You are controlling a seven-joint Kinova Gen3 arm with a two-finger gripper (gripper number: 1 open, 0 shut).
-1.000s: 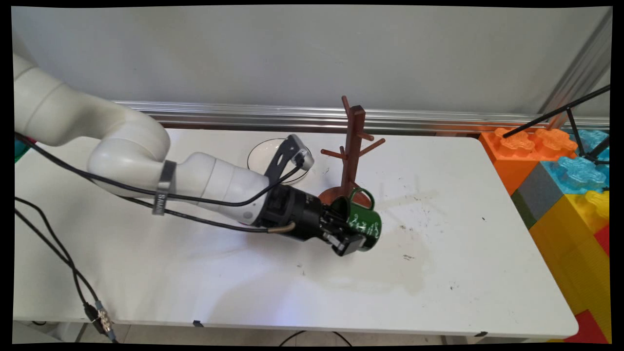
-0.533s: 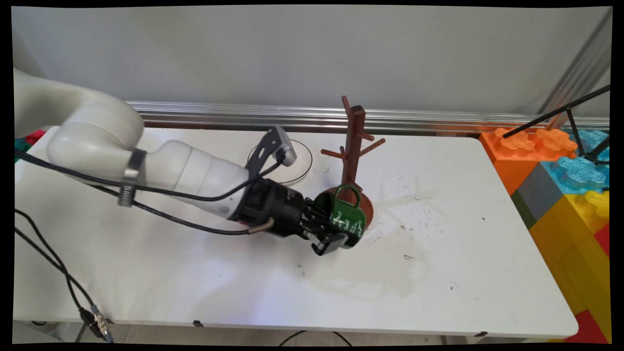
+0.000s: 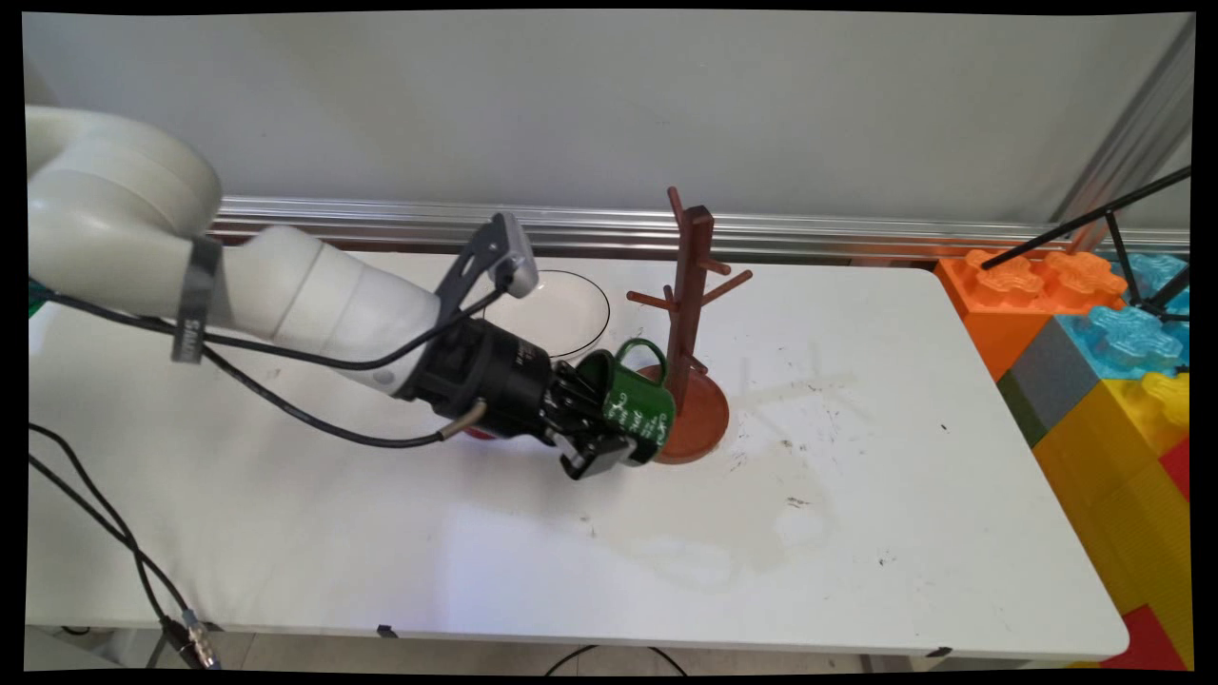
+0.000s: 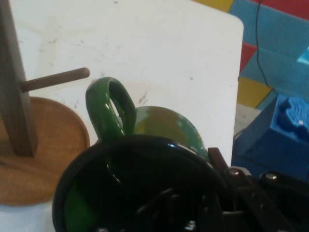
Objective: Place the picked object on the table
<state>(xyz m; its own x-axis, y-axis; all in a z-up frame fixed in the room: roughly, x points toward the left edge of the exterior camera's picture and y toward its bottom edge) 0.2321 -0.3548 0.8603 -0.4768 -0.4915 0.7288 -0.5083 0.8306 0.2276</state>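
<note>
Mug (image 3: 636, 409), green and likely stiff, smooth and breakable, was clenched by the end effector (image 3: 595, 440) across its rim, one finger inside, and hung tilted above the bench (image 3: 856, 495). Its handle (image 4: 110, 108) sat near the wooden mug tree (image 3: 687, 314), a plate (image 3: 561, 314) behind.

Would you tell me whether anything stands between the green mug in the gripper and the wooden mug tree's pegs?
Nothing visible does. The gripper holds the green mug tilted, right beside the mug tree; its handle sits near a lower peg with only bare table behind.
</note>
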